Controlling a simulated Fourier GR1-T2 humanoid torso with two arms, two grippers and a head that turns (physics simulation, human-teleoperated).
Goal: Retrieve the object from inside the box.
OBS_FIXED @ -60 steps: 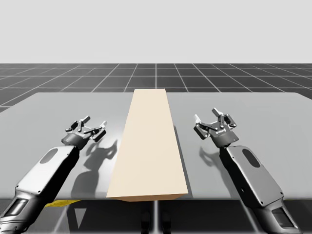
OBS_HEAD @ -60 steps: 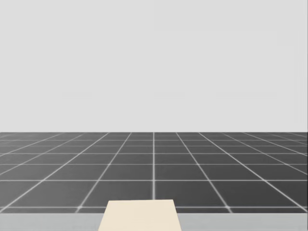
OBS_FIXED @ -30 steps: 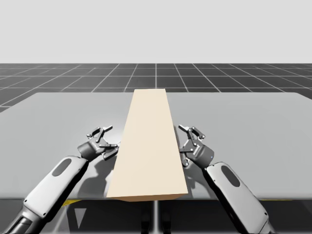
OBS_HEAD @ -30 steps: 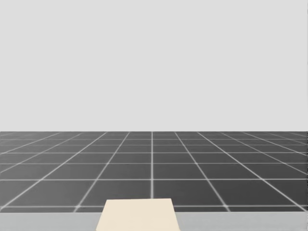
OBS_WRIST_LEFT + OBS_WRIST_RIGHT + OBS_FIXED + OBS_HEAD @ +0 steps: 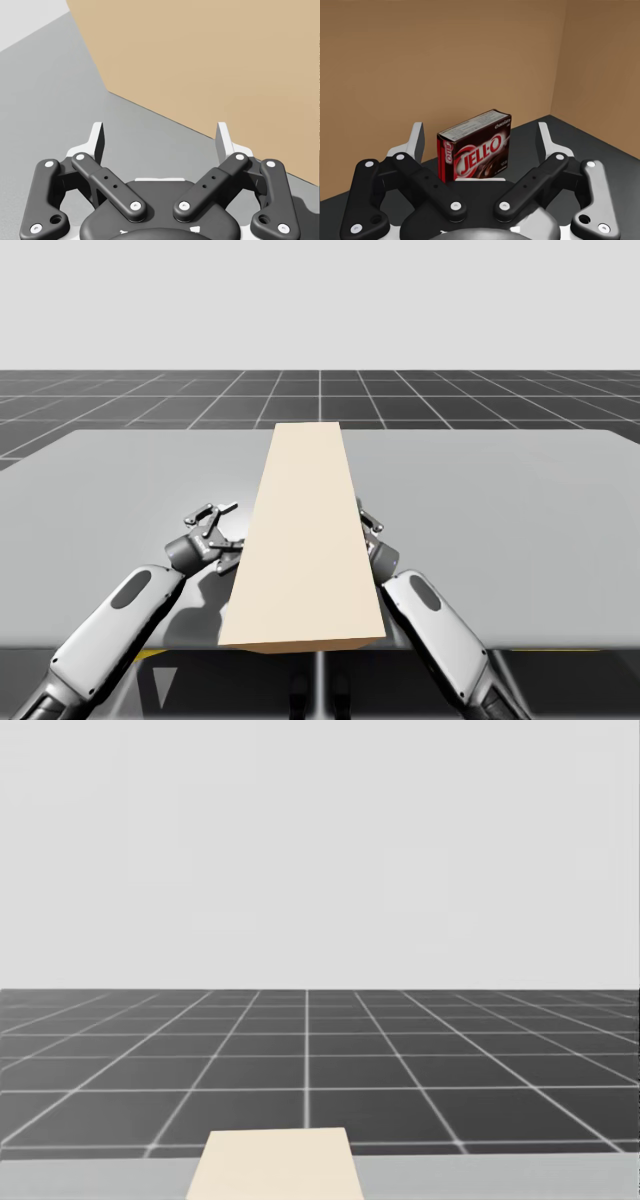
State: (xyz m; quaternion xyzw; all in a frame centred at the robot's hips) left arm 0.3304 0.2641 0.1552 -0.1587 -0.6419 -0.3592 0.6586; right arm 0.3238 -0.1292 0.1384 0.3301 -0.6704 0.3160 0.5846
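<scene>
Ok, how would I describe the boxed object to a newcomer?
Find the long tan cardboard box down the middle of the grey table. Inside stands a small dark-brown rectangular carton, ahead of my open right hand. Its dark face stands out against tan walls.

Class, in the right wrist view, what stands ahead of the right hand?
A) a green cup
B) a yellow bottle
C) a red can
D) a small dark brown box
D: a small dark brown box stands upright ahead of the open right hand, inside the tan box.
</scene>
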